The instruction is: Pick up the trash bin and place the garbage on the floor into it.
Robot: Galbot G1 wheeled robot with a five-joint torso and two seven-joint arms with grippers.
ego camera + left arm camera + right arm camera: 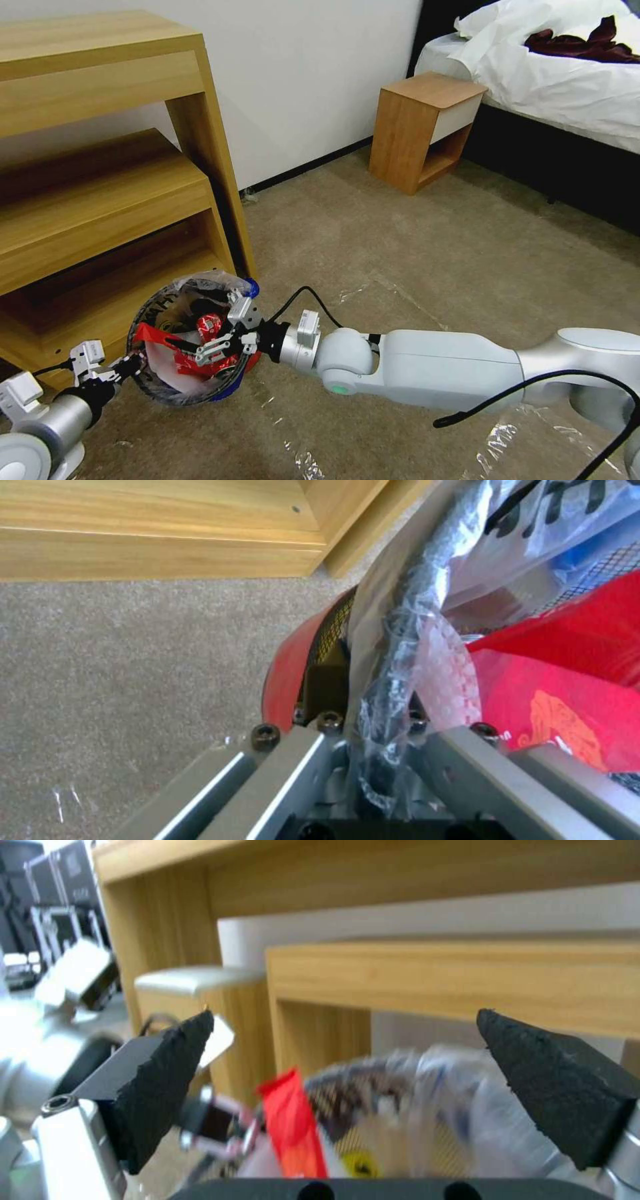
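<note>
Now the left gripper (pixel 130 365) pinches the trash bin (pixel 190 340) by its black rim — the right gripper (pixel 220 347), fingers spread, hovers over red wrappers (pixel 200 343) inside.

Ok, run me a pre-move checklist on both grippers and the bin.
1. Left gripper on the trash bin rim: jaws closed on it, ok.
2. Bin off the floor: cannot tell.
3. Right gripper empty: jaws open above the bin's mouth, nothing between them, ok.
4. Red wrapper fully inside: not ok, it pokes over the rim.
5. Liner bag clear of the left jaws: not ok, caught in the grip.
</note>
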